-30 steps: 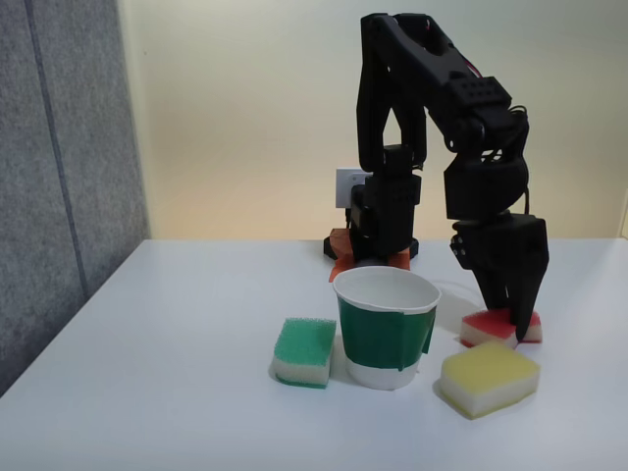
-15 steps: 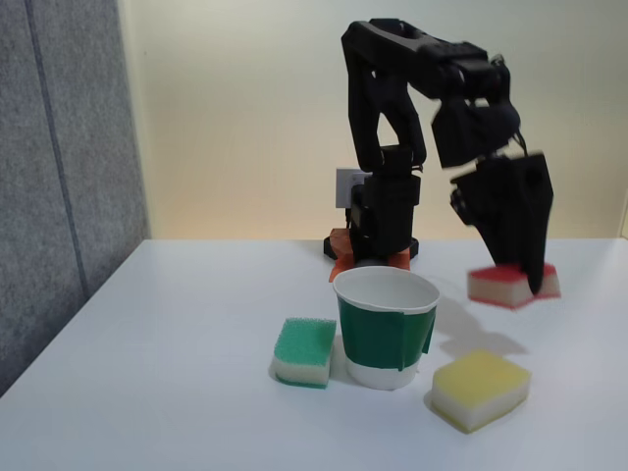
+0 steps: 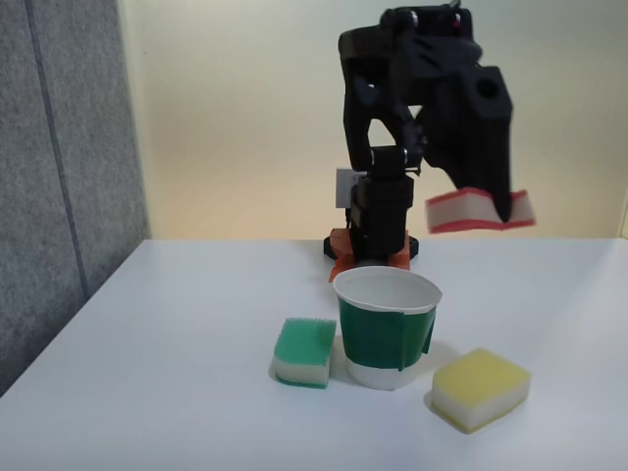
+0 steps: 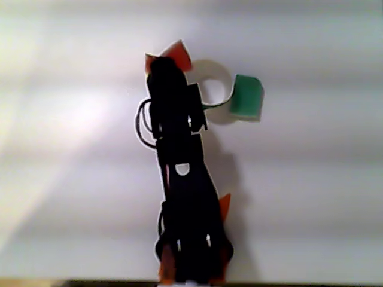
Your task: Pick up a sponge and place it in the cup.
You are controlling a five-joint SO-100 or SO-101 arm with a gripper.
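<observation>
Holding item: the sponge (image 3: 479, 211), red layer over a white base, sits clamped in the gripper (image 3: 500, 208) in the right upper-middle of the fixed view, lifted well clear of the table (image 3: 177, 324) and tilted slightly. Jaws are clenched on it; the dark fingers cross the sponge near its right end, so most of its length sticks out to the left of the grip.

Handling, as a judgement: you should treat it as very light, soft and compressible. It will squash under the fingers instead of slipping, and nothing about it is fragile. With the grip off-centre, expect the free end to droop or swing. A hold across the middle of the short sides would be steadier, but the present one looks adequate for a short carry.

Destination: the cup (image 3: 385, 329), white paper with a dark green band, stands upright at lower centre of the fixed view, mouth open, below and left of the sponge. It is light too, and a nudge on the rim could tip it.

Other stock: a green-topped sponge (image 3: 303, 350) lies just left of the cup, nearly touching; a yellow sponge (image 3: 480, 389) lies lower right, apart from it.

In the other view, from above, the arm (image 4: 179, 179) covers much of the cup; the green sponge shows upper right of centre.
</observation>
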